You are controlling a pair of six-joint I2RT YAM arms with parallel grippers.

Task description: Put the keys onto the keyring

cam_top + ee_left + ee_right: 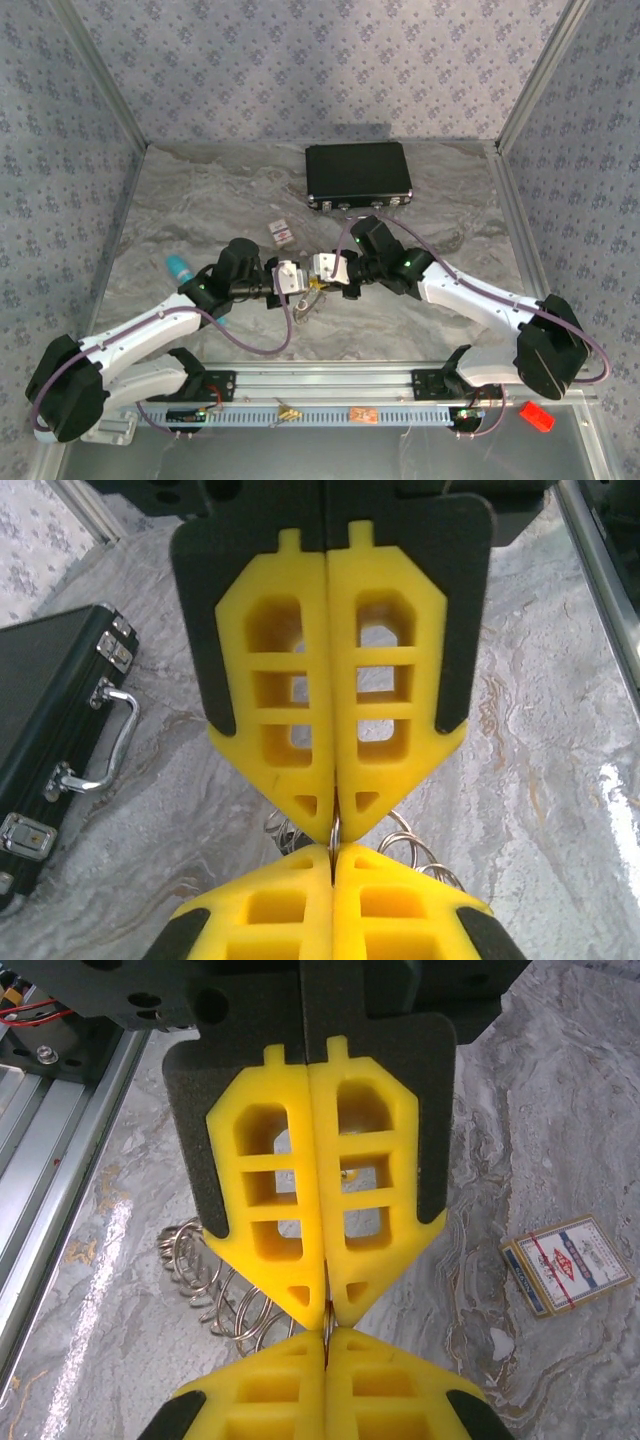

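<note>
Marble-patterned worktop [200,200], top view: L arm [150,330] & R arm [470,295] meet tip to tip at ctr, the keyring [308,298] under their tips. Black case [358,172] lies at the far side, red-and-white card [283,232] betw. case and arms.

L wrist view: L jaws pressed together, pinching a thin wire of the keyring [336,832]; R jaws touch them nose to nose.

R wrist view: R jaws fully closed on the same wire, loose loops spilling to the left. Can't make out the keys.
</note>
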